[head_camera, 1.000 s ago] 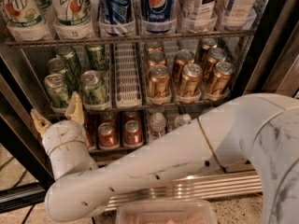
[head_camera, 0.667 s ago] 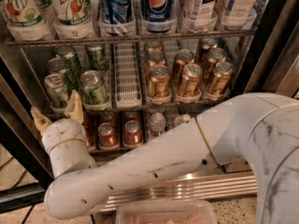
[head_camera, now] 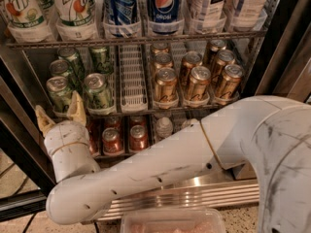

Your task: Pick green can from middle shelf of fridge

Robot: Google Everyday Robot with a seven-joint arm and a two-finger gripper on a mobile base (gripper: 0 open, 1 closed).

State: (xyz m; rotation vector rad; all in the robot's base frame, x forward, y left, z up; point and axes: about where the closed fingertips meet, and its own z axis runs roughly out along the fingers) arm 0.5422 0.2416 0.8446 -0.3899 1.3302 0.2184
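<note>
Two fingers (head_camera: 77, 106) of the gripper (head_camera: 59, 111) stand wide apart, empty, just below the green can (head_camera: 59, 92) on the middle shelf (head_camera: 132, 84) of the fridge (head_camera: 204, 195); we judge the approach nearly complete; closing and withdrawal remain.

A speckled floor (head_camera: 239, 219) is seen along the bottom, with dark cables (head_camera: 9, 170) laid at the lower left. A pale plastic tray (head_camera: 172, 220) is cut off by the bottom edge. The gripper (head_camera: 60, 113), fingers spread, is held at left.
</note>
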